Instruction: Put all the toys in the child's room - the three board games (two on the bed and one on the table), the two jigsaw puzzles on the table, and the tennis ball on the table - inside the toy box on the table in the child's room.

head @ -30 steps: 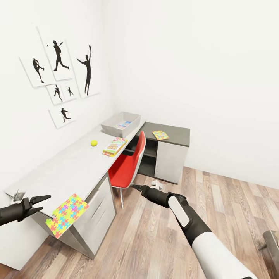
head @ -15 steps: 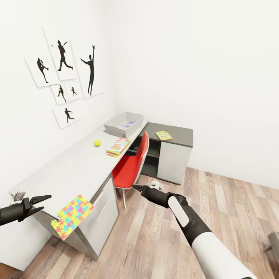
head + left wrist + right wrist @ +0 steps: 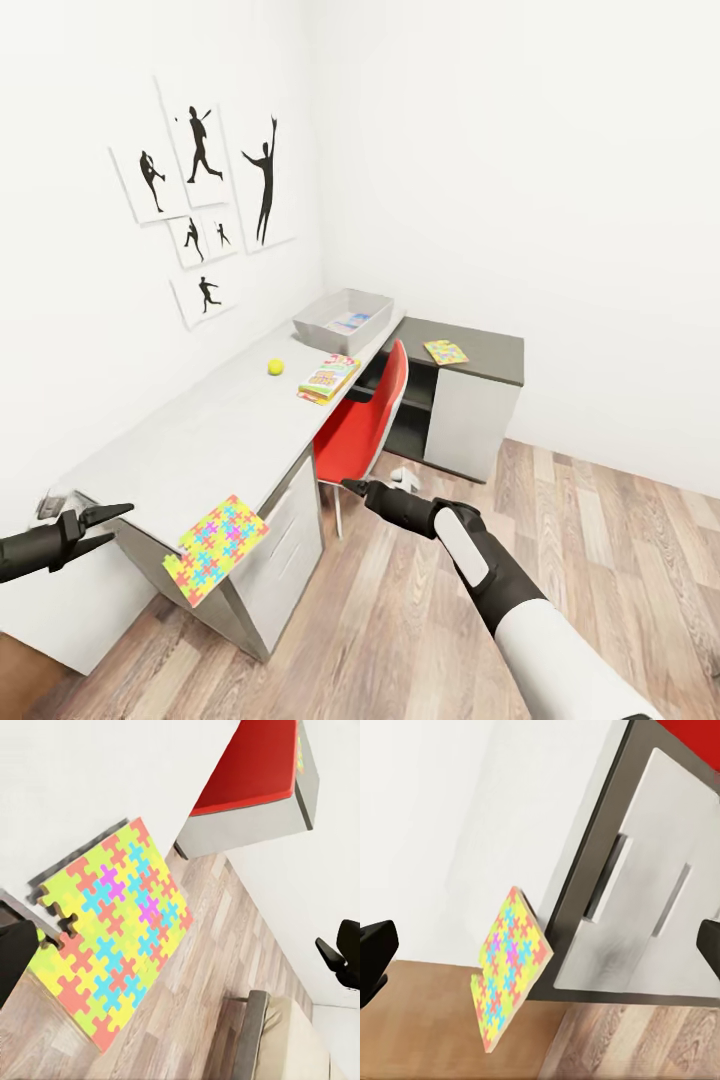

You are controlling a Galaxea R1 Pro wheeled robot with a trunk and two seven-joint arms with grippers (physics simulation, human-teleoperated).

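My left gripper (image 3: 108, 525) hangs with jaws parted and empty, off the near left corner of the table (image 3: 210, 440). The near jigsaw puzzle (image 3: 216, 548) lies just right of it, overhanging the table's near edge, long axis running near-left to far-right; my left arm is the nearer one. My right gripper (image 3: 350, 487) is wide open, over the floor by the red chair (image 3: 365, 425). Further along: tennis ball (image 3: 275, 367), board game (image 3: 329, 378), toy box (image 3: 343, 316), second puzzle (image 3: 445, 351) on the dark side unit (image 3: 480, 352). No lettering I can read
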